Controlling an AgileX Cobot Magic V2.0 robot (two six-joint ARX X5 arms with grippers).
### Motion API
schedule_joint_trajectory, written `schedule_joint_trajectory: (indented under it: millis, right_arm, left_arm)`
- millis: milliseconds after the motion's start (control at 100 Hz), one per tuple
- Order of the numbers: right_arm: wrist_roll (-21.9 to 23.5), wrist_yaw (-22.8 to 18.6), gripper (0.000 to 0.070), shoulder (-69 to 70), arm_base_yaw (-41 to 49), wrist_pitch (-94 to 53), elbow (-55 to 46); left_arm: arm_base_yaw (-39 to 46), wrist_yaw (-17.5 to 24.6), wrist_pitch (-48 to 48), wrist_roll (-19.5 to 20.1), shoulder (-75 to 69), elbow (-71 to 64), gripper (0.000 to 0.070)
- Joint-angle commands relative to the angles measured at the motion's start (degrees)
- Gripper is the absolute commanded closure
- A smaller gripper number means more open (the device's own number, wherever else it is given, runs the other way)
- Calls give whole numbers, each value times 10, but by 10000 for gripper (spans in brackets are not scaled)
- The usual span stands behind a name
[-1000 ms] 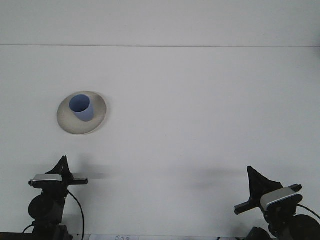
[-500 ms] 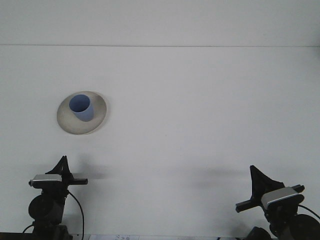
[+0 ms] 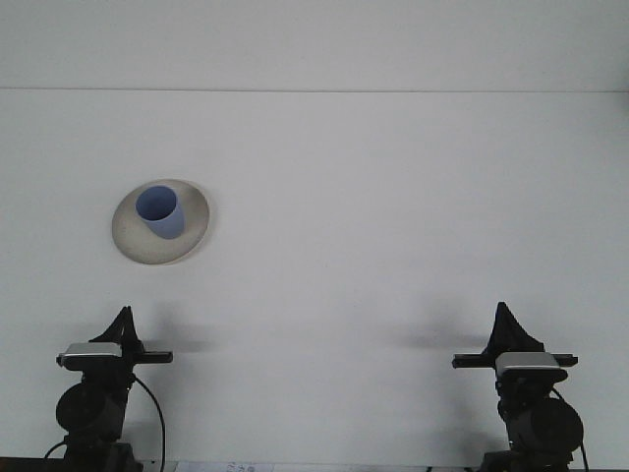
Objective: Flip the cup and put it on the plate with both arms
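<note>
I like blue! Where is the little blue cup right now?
In the front view, the small blue cup stands upright on the round grey plate, left on the white table, beyond the left gripper.

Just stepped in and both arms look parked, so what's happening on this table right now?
Nothing is being handled at this moment. The blue cup stands mouth up on the grey plate at the left of the white table, so the placing looks done. The left tool and the right tool both sit low at the near edge, far from the cup and holding nothing.
</note>
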Motion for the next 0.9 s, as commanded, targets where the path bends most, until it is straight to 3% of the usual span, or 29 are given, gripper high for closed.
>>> schedule_joint_trajectory:
  millis: [0,200,890]
  right_arm:
    - [-1,-7,692,-11,-18,24,-19]
    - [9,-10,692,-11,-49,36,-68]
    - [7,-8,692,-11,-52,21,-68]
  left_arm:
    - [0,-2,6,7,-1,-11,685]
    - [0,-2,6,7,-1,-11,685]
    - [0,-2,6,7,-1,-11,685]
